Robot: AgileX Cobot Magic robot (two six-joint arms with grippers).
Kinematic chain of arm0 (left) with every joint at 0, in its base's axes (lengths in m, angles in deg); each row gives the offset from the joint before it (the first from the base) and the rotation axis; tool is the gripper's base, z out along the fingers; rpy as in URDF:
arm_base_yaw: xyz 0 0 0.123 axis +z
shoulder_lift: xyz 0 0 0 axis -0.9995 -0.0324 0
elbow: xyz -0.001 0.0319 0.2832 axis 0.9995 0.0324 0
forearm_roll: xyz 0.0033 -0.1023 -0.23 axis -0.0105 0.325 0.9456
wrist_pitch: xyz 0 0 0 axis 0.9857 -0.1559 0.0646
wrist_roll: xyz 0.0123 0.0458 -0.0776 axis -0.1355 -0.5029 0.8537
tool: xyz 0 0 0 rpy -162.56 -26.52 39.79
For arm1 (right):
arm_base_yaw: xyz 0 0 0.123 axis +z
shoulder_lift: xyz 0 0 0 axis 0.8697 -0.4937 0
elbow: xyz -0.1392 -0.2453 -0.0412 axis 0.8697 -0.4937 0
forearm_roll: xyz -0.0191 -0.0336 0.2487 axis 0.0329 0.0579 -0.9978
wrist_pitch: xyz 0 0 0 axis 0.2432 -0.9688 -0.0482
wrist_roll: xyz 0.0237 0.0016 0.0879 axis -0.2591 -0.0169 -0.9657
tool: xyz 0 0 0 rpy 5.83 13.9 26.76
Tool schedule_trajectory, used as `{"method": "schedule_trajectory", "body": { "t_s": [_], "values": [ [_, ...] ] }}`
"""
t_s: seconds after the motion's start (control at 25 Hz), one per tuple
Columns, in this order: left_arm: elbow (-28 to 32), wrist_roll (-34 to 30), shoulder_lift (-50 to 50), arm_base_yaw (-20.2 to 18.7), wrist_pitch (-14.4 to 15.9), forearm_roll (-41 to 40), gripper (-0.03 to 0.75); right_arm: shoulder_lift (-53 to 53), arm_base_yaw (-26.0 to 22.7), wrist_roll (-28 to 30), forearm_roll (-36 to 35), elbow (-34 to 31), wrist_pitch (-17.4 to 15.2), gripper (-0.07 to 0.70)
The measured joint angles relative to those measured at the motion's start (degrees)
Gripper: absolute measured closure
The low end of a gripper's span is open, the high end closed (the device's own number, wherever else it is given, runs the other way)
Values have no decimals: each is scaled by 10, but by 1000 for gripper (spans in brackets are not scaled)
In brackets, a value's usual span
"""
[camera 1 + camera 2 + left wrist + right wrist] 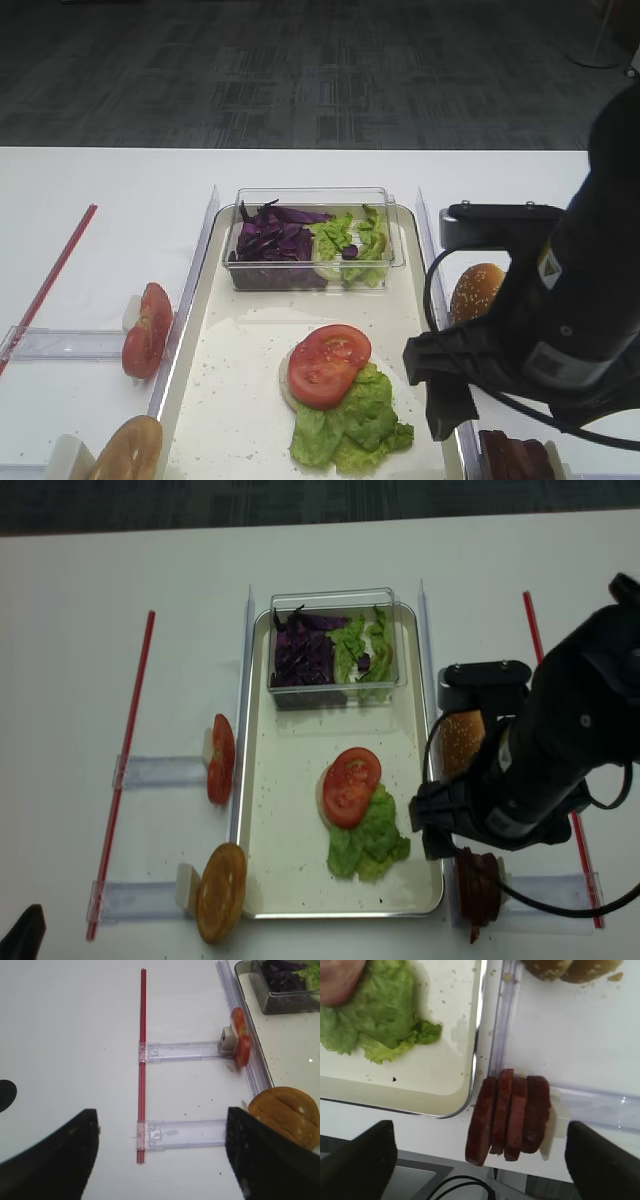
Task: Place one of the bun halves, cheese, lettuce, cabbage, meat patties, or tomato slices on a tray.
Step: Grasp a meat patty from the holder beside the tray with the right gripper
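I see the white matte tabletop (80,600) carrying the long cream tray (290,780), its metallic rim raised and its floor speckled with crumbs. At its far end sits a clear plastic box (312,238) holding dark purple shredded cabbage (272,240) beside ruffled green leaves. Nearer me on the tray lies ruffled lettuce (352,422) with a glossy, seedy tomato slice (328,364) overlapping it, a pale round piece under both. The right tool (480,1165) hangs with its dark fingers wide apart, gripping nothing, above the meat patties (509,1116). Only the right wrist view shows these clearly: four brownish-red discs standing on edge in a row, just outside the tray's rounded corner. A sesame-seeded bun half (476,290) stands right of the tray. The left wrist view shows the left tool (160,1160), fingers apart and empty, over clear plastic rails, a thin red rod (142,1060), upright tomato slices (240,1042) and another bun half (285,1115).
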Motion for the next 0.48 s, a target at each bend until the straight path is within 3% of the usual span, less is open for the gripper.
{"method": "schedule_trajectory", "body": {
  "t_s": [0.48],
  "values": [
    [0,0,0,0,0,0,225,-34,54,-34,-17,5,28,-58]
  ]
}}
